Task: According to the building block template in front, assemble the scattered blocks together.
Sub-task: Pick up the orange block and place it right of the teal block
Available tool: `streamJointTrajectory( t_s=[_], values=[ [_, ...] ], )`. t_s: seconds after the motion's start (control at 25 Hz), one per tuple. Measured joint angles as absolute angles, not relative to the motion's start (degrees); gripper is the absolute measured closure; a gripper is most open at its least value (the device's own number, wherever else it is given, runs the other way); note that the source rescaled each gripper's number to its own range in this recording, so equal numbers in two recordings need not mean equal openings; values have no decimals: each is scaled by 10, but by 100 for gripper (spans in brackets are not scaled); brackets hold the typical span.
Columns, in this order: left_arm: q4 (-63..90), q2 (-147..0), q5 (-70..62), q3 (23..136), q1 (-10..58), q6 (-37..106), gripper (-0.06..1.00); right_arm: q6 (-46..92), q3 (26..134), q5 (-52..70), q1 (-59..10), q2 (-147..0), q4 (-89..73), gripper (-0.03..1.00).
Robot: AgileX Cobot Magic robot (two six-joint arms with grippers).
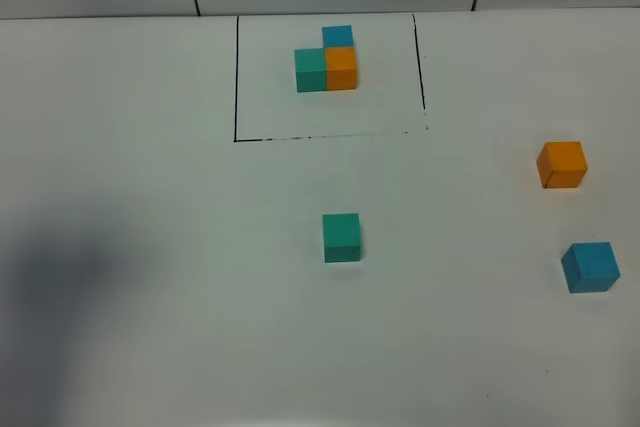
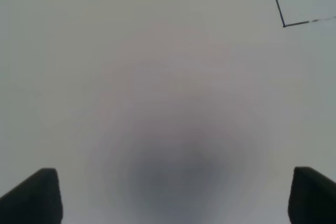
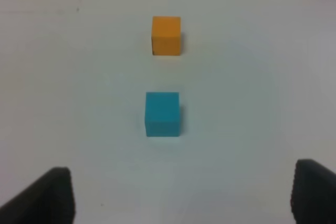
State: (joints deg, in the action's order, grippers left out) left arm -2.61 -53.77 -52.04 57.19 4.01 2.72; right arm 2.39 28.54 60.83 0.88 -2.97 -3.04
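- building block template (image 1: 327, 62): teal, orange and blue trio sitting inside black drawn rectangle (image 1: 236, 77), far middle of white table (image 1: 150, 197).
- scattered blocks: teal cube (image 1: 342, 237) resting near table centre, in front of template. orange cube (image 1: 561, 164) and blue cube (image 1: 590, 267) lying well apart from it at right edge, blue nearer camera.
- left gripper (image 2: 176, 198): fingers standing wide apart, gripping nothing, hanging over bare table near rectangle corner.
- right gripper (image 3: 181, 192): jaws standing apart, empty, facing blue cube, orange cube beyond it.
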Motion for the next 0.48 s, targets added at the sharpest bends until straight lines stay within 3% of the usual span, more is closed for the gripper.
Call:
streamJointTrajectory(
  t_s=[0.48],
  values=[
    [-7, -283, -458, 405, 40, 7, 7, 24, 285, 608, 9, -30, -32, 26]
  ],
)
